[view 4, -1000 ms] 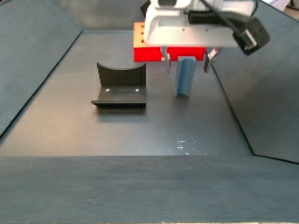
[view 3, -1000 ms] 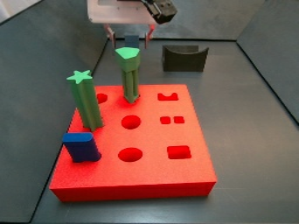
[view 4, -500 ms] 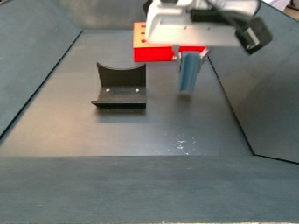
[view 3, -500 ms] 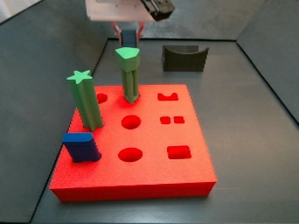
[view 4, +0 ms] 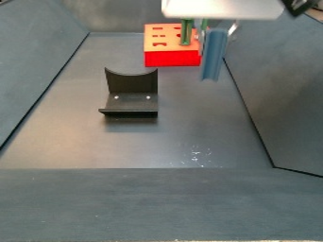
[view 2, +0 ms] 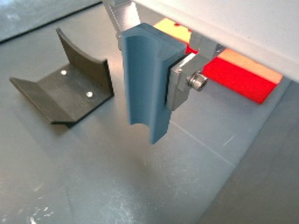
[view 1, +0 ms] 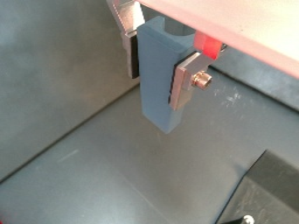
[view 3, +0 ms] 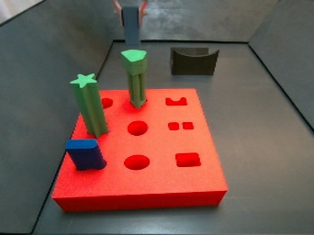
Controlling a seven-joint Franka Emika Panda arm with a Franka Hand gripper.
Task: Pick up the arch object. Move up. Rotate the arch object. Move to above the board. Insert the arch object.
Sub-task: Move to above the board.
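Gripper [view 2: 149,66] clamped the arch object [view 2: 147,87], hanging upright clear of the floor. Lift step underway; rotation before the board [view 4: 175,45] judged next.

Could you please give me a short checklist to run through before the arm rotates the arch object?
1. Grip: gripper is shut on the arch object, silver fingers on both sides: ok.
2. Lift: the peg's lower end hangs above the floor in both wrist views: ok.
3. Clearance from the fixture: it stands apart to one side: ok.
4. Arch hole in the board is unoccupied: ok.
5. Green pegs stand upright near that hole; room for the swing: cannot tell.
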